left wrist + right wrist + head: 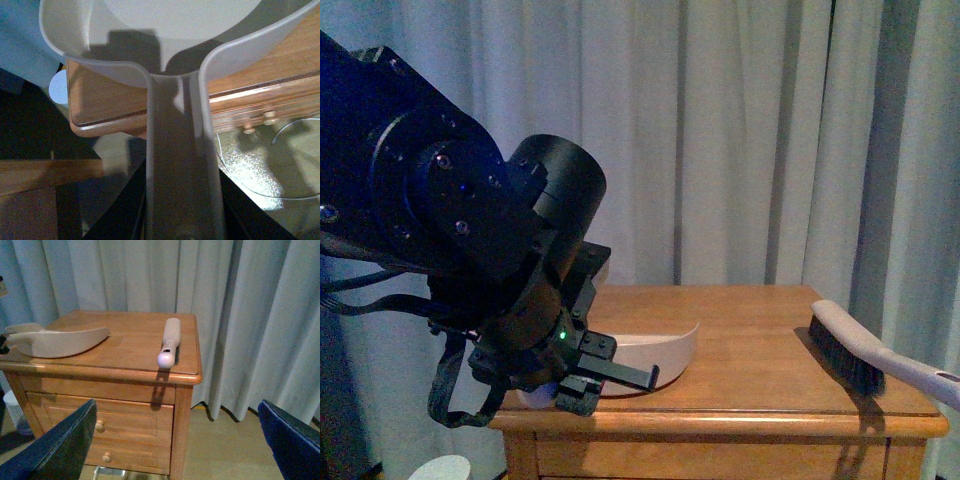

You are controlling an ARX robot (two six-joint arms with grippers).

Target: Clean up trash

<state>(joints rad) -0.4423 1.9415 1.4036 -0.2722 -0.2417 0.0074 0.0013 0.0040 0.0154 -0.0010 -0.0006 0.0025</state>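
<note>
The beige-pink dustpan (660, 352) rests on the left part of the wooden nightstand (750, 310), its handle sticking out past the front-left corner. My left gripper (605, 385) is shut on that handle. In the left wrist view the handle (182, 165) runs between the dark fingers (112, 217) up to the pan (125, 50). My right gripper (177, 450) hangs open in front of the nightstand, low and away from it, holding nothing. The right wrist view shows the dustpan (60, 342) on the top's left. The trash is out of view.
A long-handled brush (845, 345) lies along the nightstand's right side, its handle (169, 342) overhanging the front edge. Drawers with round knobs (100, 425) face me. A white cylinder (15, 412) stands on the floor beside the left corner. Curtains hang behind.
</note>
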